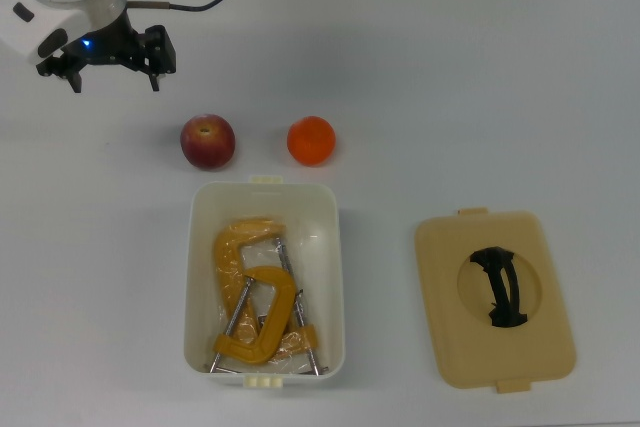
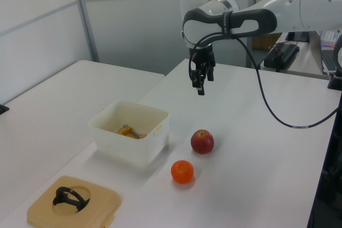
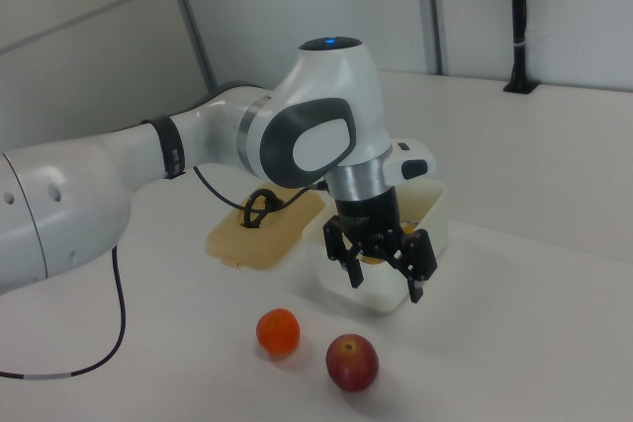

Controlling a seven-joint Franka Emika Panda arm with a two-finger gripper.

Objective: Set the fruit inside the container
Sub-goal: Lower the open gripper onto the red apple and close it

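- The white table [image 1: 480, 77] carries everything, and nothing is in hand yet: this looks like the approach before the first pick.
- The arm [image 2: 251, 20] reaches in over the table, its pincer [image 1: 112, 72] hanging in the air well clear of the surface, fingers spread apart and holding nothing.
- The tan lid [image 1: 495, 297] lies flat with its black handle up, off to the top view's right of the tub, out of the way.
- The white tub [image 1: 200, 277] sits open, already holding yellow clamps [image 1: 255, 302]; there is bare floor at its near end by the fruit, probably room enough, though how deep the clamps pile is hard to read.
- The apple [image 1: 207, 141], dark red with a pale stem dimple facing up, rests on the table just beside the tub's short end and is the nearer fruit to the pincer.
- The orange [image 1: 311, 140], smooth and bright, sits near the apple, apart from it, also just outside the tub.
- Next move, I'd judge: slide over the apple, drop straight down, close across its widest part.
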